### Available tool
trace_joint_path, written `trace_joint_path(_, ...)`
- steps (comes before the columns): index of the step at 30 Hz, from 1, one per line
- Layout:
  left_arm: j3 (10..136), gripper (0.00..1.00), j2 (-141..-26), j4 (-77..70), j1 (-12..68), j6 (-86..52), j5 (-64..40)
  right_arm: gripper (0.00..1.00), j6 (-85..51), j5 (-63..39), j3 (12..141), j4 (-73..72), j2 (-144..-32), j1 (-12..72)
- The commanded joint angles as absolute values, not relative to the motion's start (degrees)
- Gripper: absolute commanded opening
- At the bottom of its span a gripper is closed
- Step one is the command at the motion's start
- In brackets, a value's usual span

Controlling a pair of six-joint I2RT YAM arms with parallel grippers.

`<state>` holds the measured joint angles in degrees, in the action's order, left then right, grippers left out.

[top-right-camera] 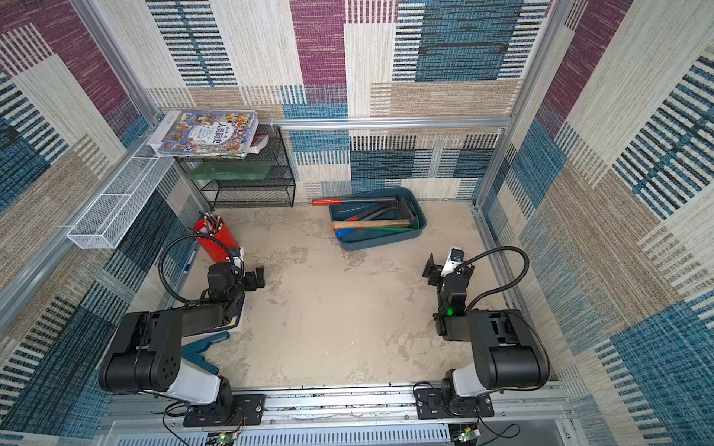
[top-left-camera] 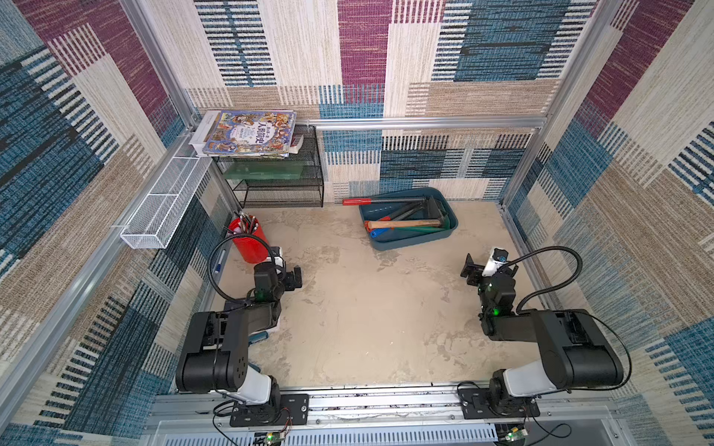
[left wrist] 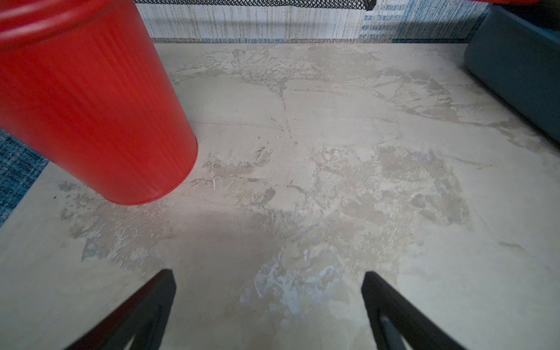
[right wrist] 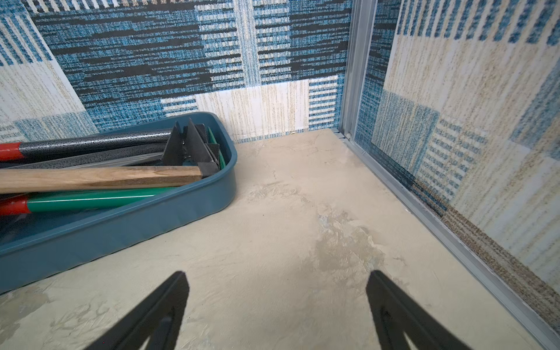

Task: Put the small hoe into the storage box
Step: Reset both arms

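The storage box (top-left-camera: pixel 409 241) (top-right-camera: pixel 380 241), a shallow dark-teal tub, sits on the floor near the back wall. Several long-handled tools lie in it: one with a dark speckled shaft (right wrist: pixel 91 145) and a red grip (top-left-camera: pixel 357 201) reaching past the box's left rim, one with a wooden handle (right wrist: pixel 100 178), and one with a green shaft (right wrist: pixel 91 201). Black pointed heads (right wrist: pixel 188 148) crowd the box's right end. I cannot tell which tool is the small hoe. My left gripper (top-left-camera: pixel 295 278) (left wrist: pixel 268 272) is open and empty over bare floor. My right gripper (top-left-camera: pixel 469 268) (right wrist: pixel 277 274) is open and empty, in front of the box's right end.
A red bucket (top-left-camera: pixel 249 241) (left wrist: pixel 91 106) with pens stands close behind my left gripper. A black mesh rack (top-left-camera: pixel 282 181) carrying books (top-left-camera: pixel 251 133) stands at the back left. A white wire basket (top-left-camera: pixel 166 204) hangs on the left wall. A blue object (top-right-camera: pixel 201 349) lies under the left arm.
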<state>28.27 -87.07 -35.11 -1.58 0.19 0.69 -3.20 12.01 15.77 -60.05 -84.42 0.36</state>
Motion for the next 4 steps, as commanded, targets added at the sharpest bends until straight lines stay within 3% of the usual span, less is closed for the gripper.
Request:
trace_joint_path(1,28.2,1.0,-86.8,-36.3,-1.6,-0.2,0.4,0.95,-3.4,12.0,16.1,-60.9,-84.4,0.2)
trace_joint_path(4,28.2,1.0,-86.8,-36.3,-1.6,-0.2,0.4,0.95,-1.8,12.2,14.3,-63.6,-83.7,1.6)
